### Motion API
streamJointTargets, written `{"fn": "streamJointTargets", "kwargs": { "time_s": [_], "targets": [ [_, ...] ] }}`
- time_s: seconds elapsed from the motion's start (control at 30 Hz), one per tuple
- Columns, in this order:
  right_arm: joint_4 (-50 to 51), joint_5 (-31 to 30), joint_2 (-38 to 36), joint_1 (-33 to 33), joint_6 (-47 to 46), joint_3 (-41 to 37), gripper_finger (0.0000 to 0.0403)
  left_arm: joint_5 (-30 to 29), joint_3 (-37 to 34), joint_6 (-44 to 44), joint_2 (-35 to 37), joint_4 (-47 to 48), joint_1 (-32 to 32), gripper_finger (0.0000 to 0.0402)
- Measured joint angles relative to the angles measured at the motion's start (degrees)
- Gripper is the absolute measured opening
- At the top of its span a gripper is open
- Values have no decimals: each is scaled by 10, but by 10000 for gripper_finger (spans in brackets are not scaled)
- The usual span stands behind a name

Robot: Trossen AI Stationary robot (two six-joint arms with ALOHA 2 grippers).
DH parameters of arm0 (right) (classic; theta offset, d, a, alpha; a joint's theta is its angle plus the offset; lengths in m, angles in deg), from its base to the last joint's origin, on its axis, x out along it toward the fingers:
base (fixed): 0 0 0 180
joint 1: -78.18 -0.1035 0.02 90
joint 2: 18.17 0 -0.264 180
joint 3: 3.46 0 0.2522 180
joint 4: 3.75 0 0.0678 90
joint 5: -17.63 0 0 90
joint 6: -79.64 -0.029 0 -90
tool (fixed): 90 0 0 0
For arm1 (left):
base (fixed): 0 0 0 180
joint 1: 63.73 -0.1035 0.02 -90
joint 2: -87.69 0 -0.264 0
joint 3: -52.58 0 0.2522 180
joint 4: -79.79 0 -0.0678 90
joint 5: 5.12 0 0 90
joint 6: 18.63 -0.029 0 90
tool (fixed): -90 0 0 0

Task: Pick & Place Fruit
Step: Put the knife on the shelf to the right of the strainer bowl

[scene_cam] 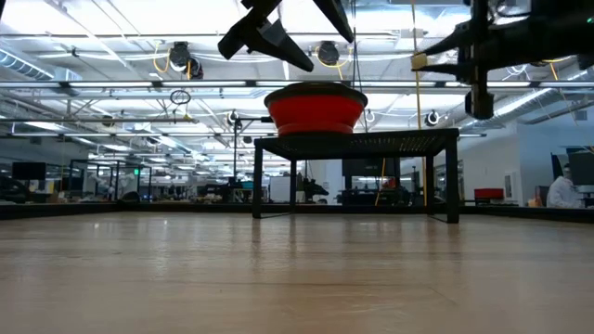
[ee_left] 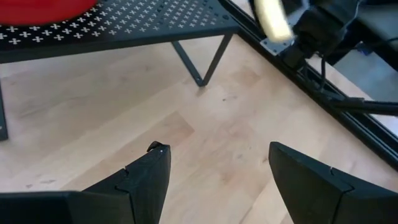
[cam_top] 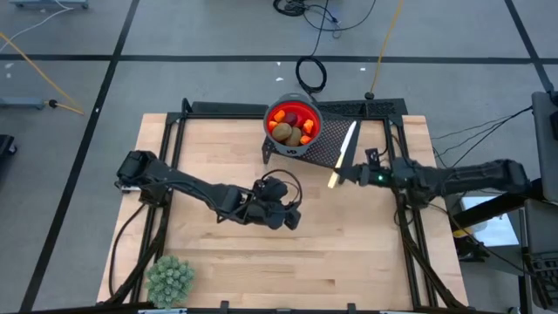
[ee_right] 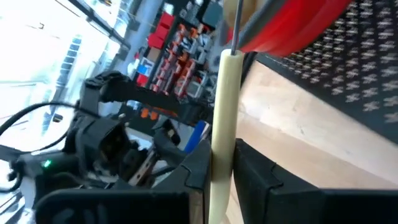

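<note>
The fruit (cam_top: 291, 127), brown, red and orange pieces, lies in a red bowl (cam_top: 277, 112) on a black perforated stand (cam_top: 342, 110) at the table's far middle. My right gripper (cam_top: 349, 174) is right of the stand, level, shut on a knife (cam_top: 343, 153) with a pale yellow handle. My left gripper (cam_top: 281, 209) hovers open over the table's middle, in front of the stand. Only bare wood shows between its fingers (ee_left: 143, 180). My right gripper pinches the knife's pale handle (ee_right: 222, 130) between its two fingers (ee_right: 194, 167). The fingers come level from the table's right and lie across the knife. The knife is lifted clear of the table. It points toward the far edge, its thin end (ee_right: 236, 25) beside the red bowl.
A pale green spiky plant ball (cam_top: 170, 279) sits at the near left corner. Black frame rails (cam_top: 410, 235) run along the table's sides. Bare wood (cam_top: 349, 253) lies between the stand and the near edge.
</note>
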Motion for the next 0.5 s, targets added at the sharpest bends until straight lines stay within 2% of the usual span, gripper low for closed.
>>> {"fn": "streamJointTargets", "kwargs": {
  "time_s": [0.2,0.3,0.4,0.5],
  "targets": [
    [8,179,-3,158,-23,0,37,13,0,-26,0,15,0,271],
    [16,253,-2,229,-34,0,37,13,0,-7,0,26,1,271],
    [22,319,6,288,-41,0,37,-14,0,-14,0,39,4,271],
    [21,366,15,331,-42,0,37,-68,0,-13,0,58,13,271]
  ]
}}
